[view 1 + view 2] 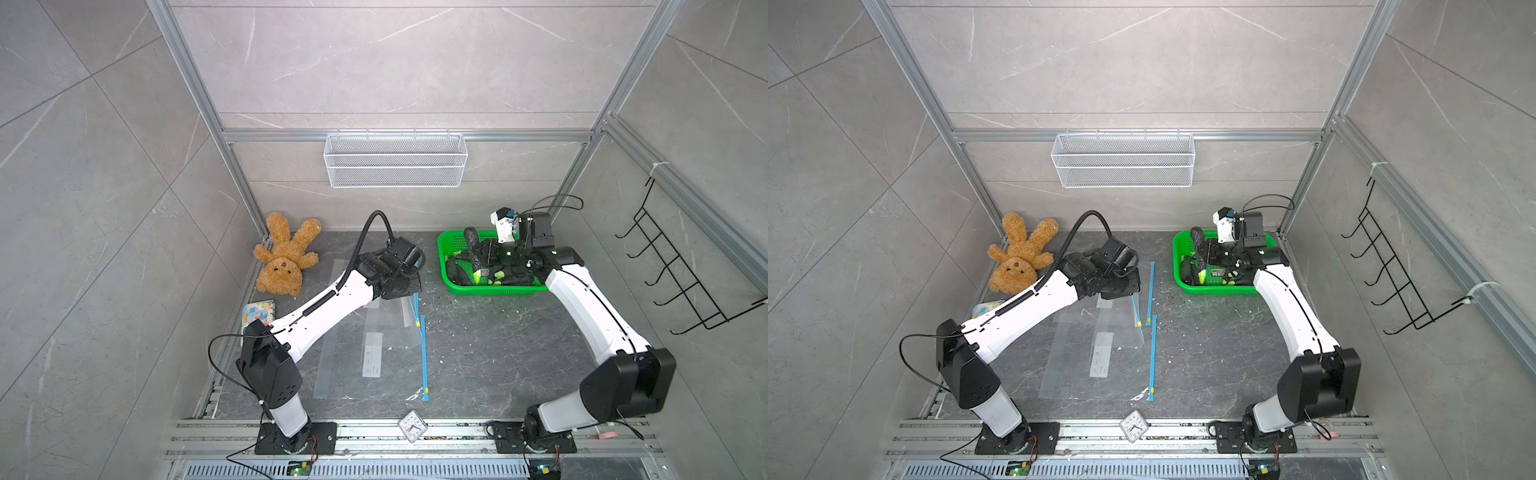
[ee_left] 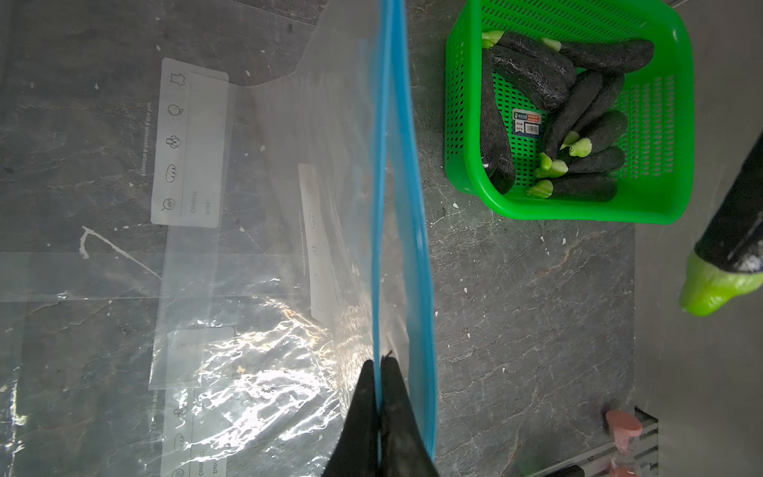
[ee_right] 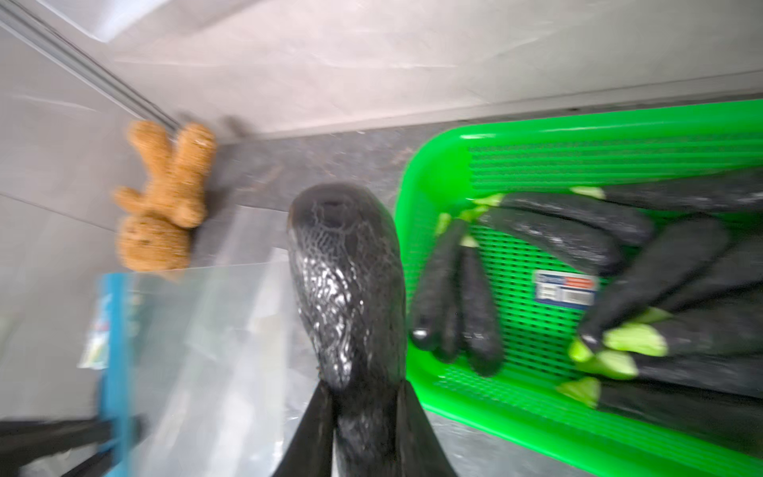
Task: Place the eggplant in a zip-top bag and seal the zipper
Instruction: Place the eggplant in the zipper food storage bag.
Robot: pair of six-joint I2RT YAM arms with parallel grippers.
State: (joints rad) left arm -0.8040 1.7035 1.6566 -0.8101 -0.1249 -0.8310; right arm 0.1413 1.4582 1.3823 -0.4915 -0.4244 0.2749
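Right gripper (image 3: 365,388) is clamped on one eggplant (image 3: 347,268), gripped toward the stem end with the blunt end leading. It hangs over the bag-side rim of the basket (image 1: 490,289), which sits in the far right corner of the table (image 1: 498,353) with more eggplants inside. Not yet in the bag. Left gripper (image 2: 379,365) is pinched tight on the upper zipper (image 2: 382,206) lip of the bag (image 2: 342,144), lifting it off mid-table. The lower lip sags away, so the mouth shows only as a narrow wedge. Step in hand, as I read it: carry the eggplant across and feed it in. To do it well, raise the held lip to widen the mouth and come in low along the bag's length, blunt end first between the two blue lips. Let go only once the stem is past the zipper. Risks: the film looks limp and slick and may fold shut or slide, and the nose could catch the lower lip and shove the bag. Spare bags (image 1: 1152,361) lie flat under and beside it, their zippers close by and easy to mistake. Bear (image 1: 282,262) in the far left corner, packet (image 1: 257,311) at the left edge, clock (image 1: 412,426) by the near edge: none lies between basket and bag.
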